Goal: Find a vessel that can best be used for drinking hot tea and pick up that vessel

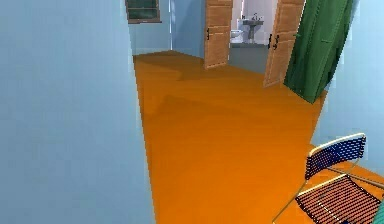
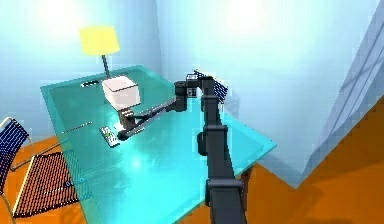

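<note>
Turquoise glass of the table (image 2: 150, 165) spreads under the whole working area. Nearest to the camera, the dark arm (image 2: 215, 150) rises over the table's edge. A chair (image 2: 42, 182) with a striped seat stands well to the left of the pincer (image 2: 118, 128) and nearer than it.

The pincer's thin fingers reach low over the glass. A small pale thing (image 2: 107, 134) lies on the table right at their tips, so I cannot tell whether the pincer holds anything, nor how its fingers stand. This small thing is a remote control, not the tea vessel. No clear cup shape shows.

Beyond the pincer stands a white blocky thing (image 2: 120, 90), and farther behind it a lamp (image 2: 101, 45) with a yellow shade.

For this step I judge it best to move slowly, keep the fingers level with the small thing's middle, and then lift straight up, away from the white block.

No brand, label or writing can be read anywhere.
</note>
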